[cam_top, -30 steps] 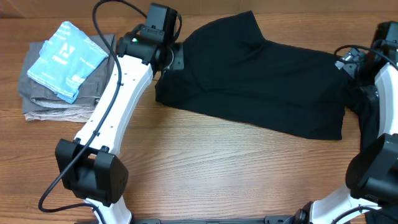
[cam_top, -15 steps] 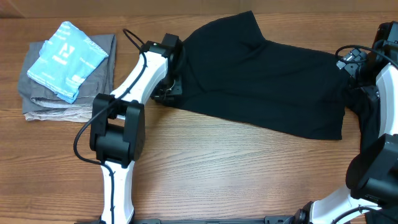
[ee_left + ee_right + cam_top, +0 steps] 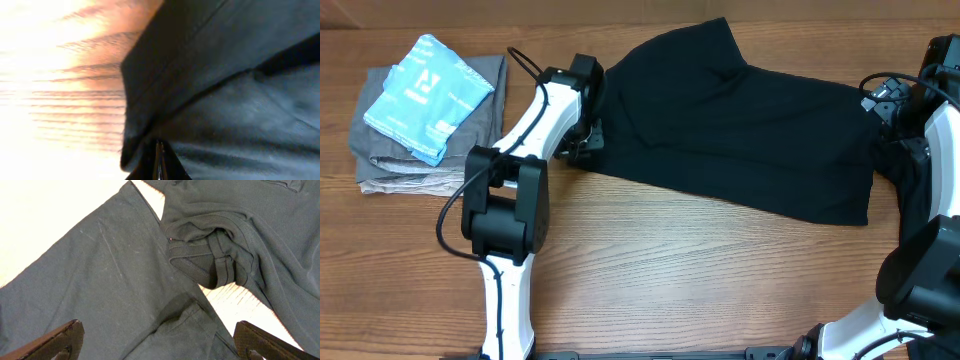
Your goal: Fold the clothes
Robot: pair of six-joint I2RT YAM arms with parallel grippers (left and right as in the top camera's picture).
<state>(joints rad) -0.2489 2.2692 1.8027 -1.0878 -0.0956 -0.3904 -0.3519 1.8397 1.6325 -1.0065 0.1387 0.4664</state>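
Overhead hides the left end effector [image 3: 588,142] under its own wrist, but the left wrist cam shows it pinched together on the left edge of the black shirt [image 3: 740,130]. The shirt is spread over the back right of the desk [image 3: 670,260]. The right end effector [image 3: 160,342] hangs wide apart above the bunched collar [image 3: 210,260]. The left arm reaches down now; a second ago that arm was raised.

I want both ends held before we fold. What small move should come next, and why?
Probably lower the right fingers and close them on the black garment near its collar. The left fingers are shut but only press on the garment's opposite edge, while the right ones hang open above the cloth, gripping nothing.
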